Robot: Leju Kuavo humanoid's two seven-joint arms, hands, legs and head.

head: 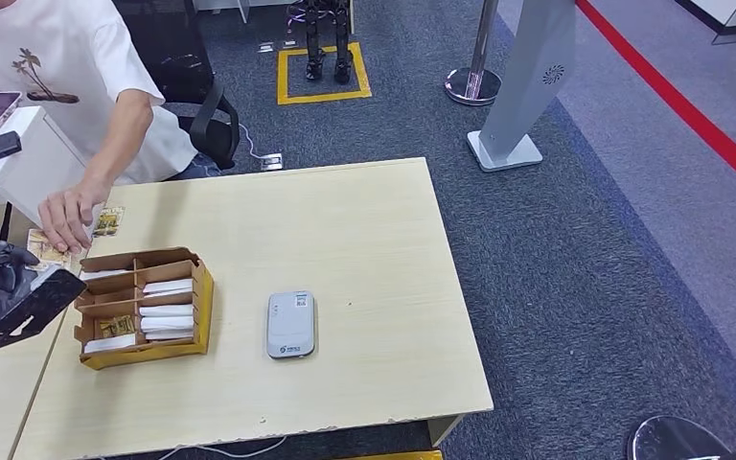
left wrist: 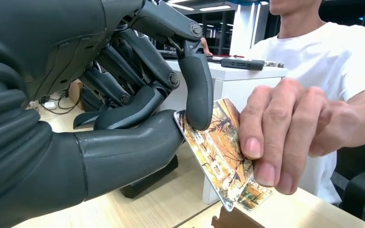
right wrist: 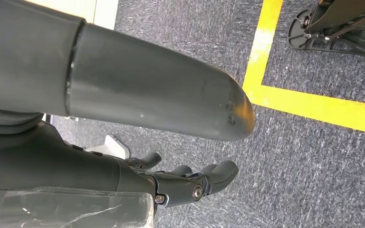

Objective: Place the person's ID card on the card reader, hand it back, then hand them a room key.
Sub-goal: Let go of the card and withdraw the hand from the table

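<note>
My left robot hand (left wrist: 138, 109) pinches the card (left wrist: 218, 152) beside the card box (head: 144, 307), its long edge apparently angled toward the person's hand (left wrist: 285, 133) gripping the far end.

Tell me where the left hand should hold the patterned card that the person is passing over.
Hold the card by its near corner, coming in from the end opposite the person's hand, with thumb under one face and a finger on the other. The card is thin, flat and tilted, and the person's fingers cover its far edge, so only the near corner is free. The left hand already pinches there.
</note>
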